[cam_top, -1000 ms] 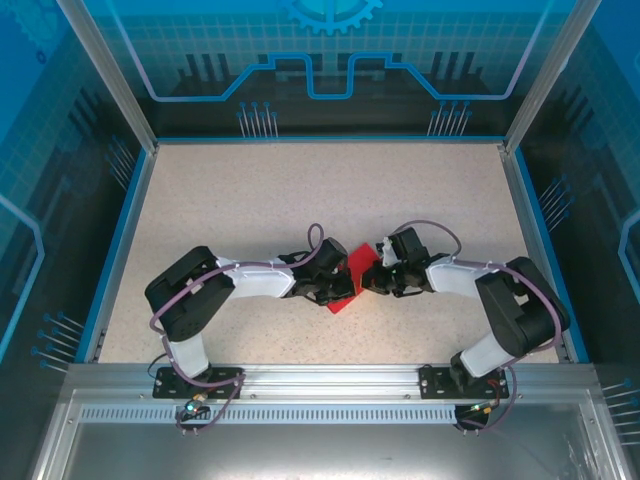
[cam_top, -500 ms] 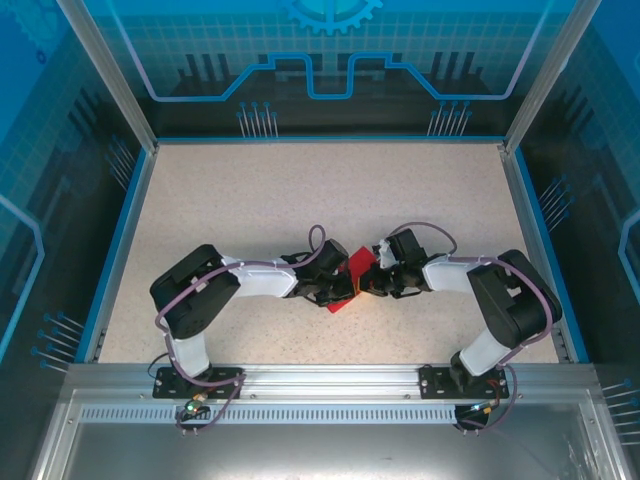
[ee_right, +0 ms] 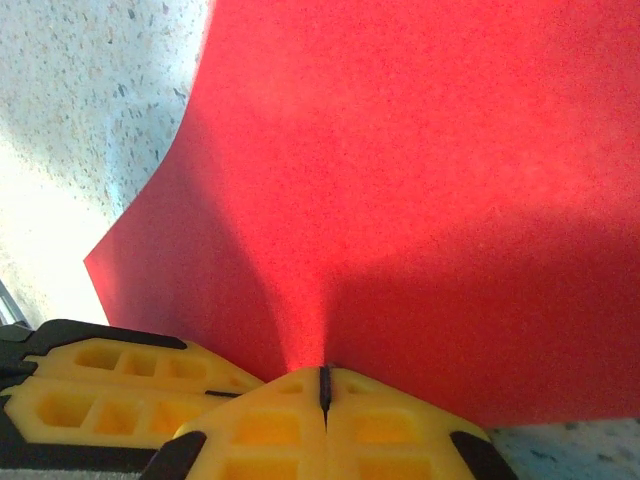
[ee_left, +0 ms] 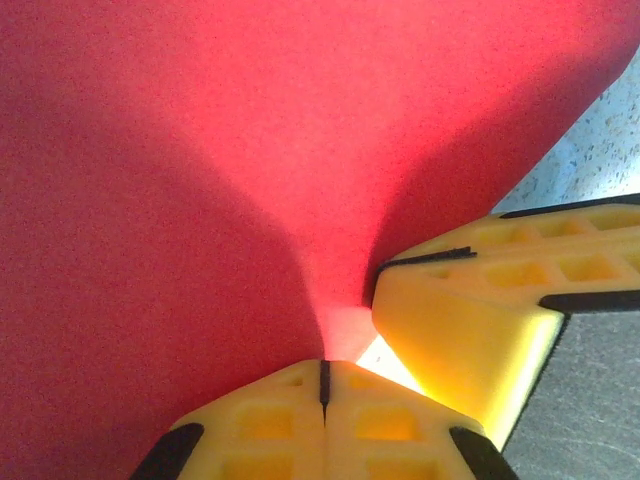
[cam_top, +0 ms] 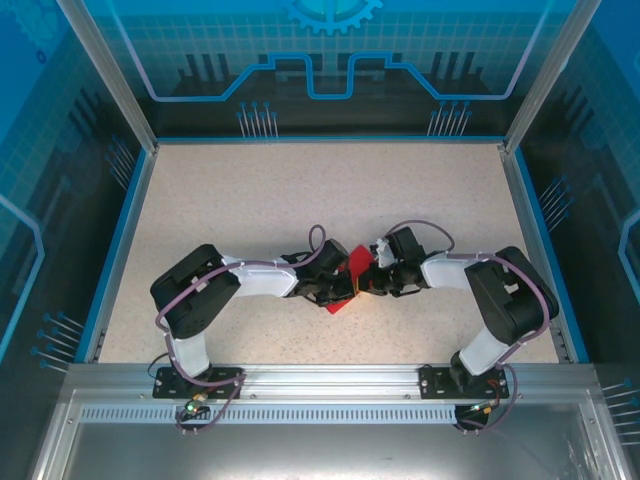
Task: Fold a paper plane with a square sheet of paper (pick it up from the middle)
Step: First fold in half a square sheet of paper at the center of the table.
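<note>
on the speckled table [cam_top: 300,200], toward its near edge: left arm [cam_top: 240,280] and right arm [cam_top: 480,285] bent inward, wrists almost meeting at the middle. between them the red paper [cam_top: 357,264], partly hidden from above by both wrists, raised at the pinch; whether wholly off the surface, unclear.

looks like an early step: picking up from the middle and pinching in a centre crease, judging by the narrow, half-folded sheet fanning away from each grip. no dart shape yet.

left pincer [ee_left: 324,372]: closed tight on the paper, yellow fingers pressed together, sheet puckering up out of the seam. right pincer [ee_right: 323,382]: likewise closed on the paper, gripping just beside the left one, touching it or a hair apart; cannot tell which. paper spreading up and outward from both grips, one loose corner over the table in the right wrist view.

next, probably: holding one grip firm while freeing the other to fold a side over. calls for a gentle pull, given thin paper, prone to tearing or slipping at so small a pinch.
</note>
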Controlling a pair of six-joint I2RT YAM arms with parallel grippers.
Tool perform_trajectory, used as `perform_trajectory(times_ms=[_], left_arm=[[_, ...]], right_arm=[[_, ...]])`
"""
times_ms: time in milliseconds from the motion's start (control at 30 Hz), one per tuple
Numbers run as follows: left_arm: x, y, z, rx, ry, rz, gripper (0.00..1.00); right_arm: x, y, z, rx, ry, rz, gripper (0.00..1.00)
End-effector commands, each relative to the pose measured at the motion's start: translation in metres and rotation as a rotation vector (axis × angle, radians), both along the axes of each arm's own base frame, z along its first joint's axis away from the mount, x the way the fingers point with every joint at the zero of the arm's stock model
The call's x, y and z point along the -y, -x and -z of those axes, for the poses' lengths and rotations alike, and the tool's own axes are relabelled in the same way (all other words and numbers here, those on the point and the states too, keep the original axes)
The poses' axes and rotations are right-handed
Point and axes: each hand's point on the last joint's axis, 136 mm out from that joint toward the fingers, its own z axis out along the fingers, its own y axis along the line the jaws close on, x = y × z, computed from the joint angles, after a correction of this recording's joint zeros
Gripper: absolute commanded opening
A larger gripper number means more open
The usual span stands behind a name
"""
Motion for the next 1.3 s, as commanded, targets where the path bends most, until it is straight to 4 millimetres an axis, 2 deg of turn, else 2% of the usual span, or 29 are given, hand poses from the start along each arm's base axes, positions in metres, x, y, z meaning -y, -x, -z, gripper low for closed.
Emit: perform_trajectory(times_ms=[0, 133, 267, 467, 733, 1100, 1200, 1267], left_arm=[[-0.022, 0.021, 0.023, -0.091, -0.110, 0.009, 0.00], [-0.039, 0.036, 0.037, -0.156, -0.174, -0.001, 0.00], [-0.050, 0.044, 0.044, -0.186, -0.218, -0.010, 0.00], [-0.059, 0.051, 0.051, -0.214, -0.244, -0.020, 0.00], [-0.064, 0.054, 0.052, -0.218, -0.265, -0.023, 0.00], [-0.068, 0.052, 0.048, -0.196, -0.287, -0.005, 0.00], [-0.068, 0.049, 0.045, -0.166, -0.302, 0.030, 0.00], [-0.067, 0.044, 0.041, -0.136, -0.309, 0.067, 0.00]], right_arm=[[0.020, -0.004, 0.014, -0.031, 0.091, 0.032, 0.00], [0.043, -0.017, 0.021, -0.033, 0.127, 0.109, 0.01], [0.059, -0.034, 0.017, 0.012, 0.152, 0.162, 0.02], [0.079, -0.057, 0.012, 0.059, 0.194, 0.245, 0.02], [0.098, -0.070, 0.017, 0.086, 0.229, 0.374, 0.02], [0.121, -0.086, -0.005, 0.181, 0.288, 0.529, 0.02], [0.119, -0.088, -0.018, 0.209, 0.267, 0.522, 0.03], [0.107, -0.088, -0.033, 0.239, 0.198, 0.484, 0.03]])
